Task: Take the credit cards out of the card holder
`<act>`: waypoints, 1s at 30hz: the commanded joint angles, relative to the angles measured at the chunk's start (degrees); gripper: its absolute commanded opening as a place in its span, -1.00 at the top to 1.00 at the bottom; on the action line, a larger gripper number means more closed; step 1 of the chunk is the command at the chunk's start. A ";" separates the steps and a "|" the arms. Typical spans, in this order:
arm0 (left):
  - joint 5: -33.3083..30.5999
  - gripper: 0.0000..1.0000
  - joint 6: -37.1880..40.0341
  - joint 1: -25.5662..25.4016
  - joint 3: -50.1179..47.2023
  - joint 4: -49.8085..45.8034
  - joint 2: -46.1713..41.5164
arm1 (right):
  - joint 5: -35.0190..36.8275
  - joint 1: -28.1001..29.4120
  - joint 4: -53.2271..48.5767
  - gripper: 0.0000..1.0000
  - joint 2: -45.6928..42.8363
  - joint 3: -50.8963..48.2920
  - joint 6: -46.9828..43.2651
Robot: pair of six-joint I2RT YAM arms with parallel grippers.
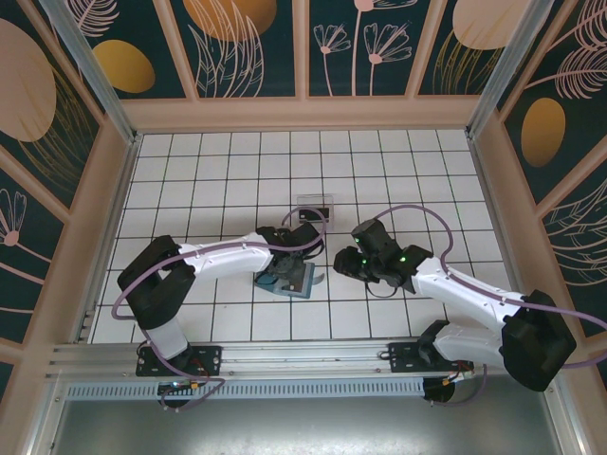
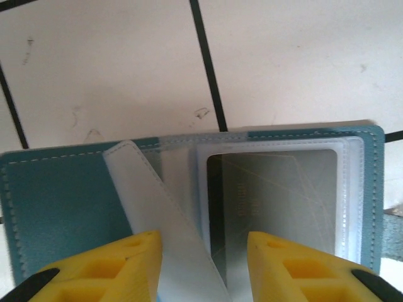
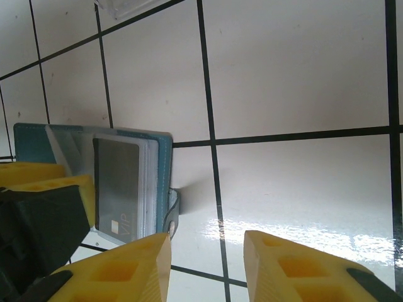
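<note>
The card holder [image 1: 289, 280] is lying open in the near middle of the table [image 1: 190, 171], with bare tiles opening out on every side. The clear plastic box [image 1: 315, 204] is sitting behind it, apart from it. Farther tiles are running clear to the side walls and back wall.

The left gripper [image 2: 204, 251] is hanging directly over the holder with its yellow fingers [image 2: 107, 270] moderately spread. A translucent sleeve flap [image 2: 157, 207] is passing up through the gap between them, and it is unclear whether either finger is touching it. The right gripper [image 3: 208, 251] is hovering just beside the holder's right edge over bare tile, with its jaws partly open and holding nothing.

In the left wrist view the holder's long axis is running across the picture, with the teal cover on the left. On the right, a grey credit card [image 2: 277, 201] is lying flat inside a clear pocket. A small strap tab [image 3: 172, 214] is sticking out from the holder's edge toward the right gripper.

The table is showing white glossy tiles with dark grout lines and a few scuffs. Dark floral panels [image 1: 247, 47] are enclosing it, and an aluminium rail [image 1: 285, 355] is crossing the near edge.
</note>
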 commanded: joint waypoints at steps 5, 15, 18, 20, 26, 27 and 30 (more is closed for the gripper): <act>-4.79 0.16 0.41 -0.14 0.86 -4.84 -3.22 | -0.68 -0.39 0.13 0.27 1.61 1.74 -0.70; -6.29 0.14 1.13 -0.01 -2.05 -4.31 -4.82 | -5.55 1.77 2.74 0.12 6.50 4.56 -1.55; -7.08 0.15 1.28 0.03 -3.09 -4.39 -4.99 | -6.19 2.91 2.79 0.12 9.18 5.76 -1.83; -7.39 0.15 1.33 0.12 -3.87 -4.30 -5.18 | -6.79 3.57 2.98 0.12 10.88 6.47 -2.09; -6.81 0.15 1.75 1.78 -7.53 -1.85 -6.79 | -7.31 5.42 3.29 0.12 16.30 8.66 -2.58; -6.02 0.15 1.92 2.66 -9.41 -1.10 -7.23 | -7.21 5.64 3.23 0.13 17.16 8.95 -2.71; -2.79 0.15 2.31 4.50 -12.90 2.31 -8.93 | -6.82 5.80 2.74 0.23 19.13 9.44 -3.23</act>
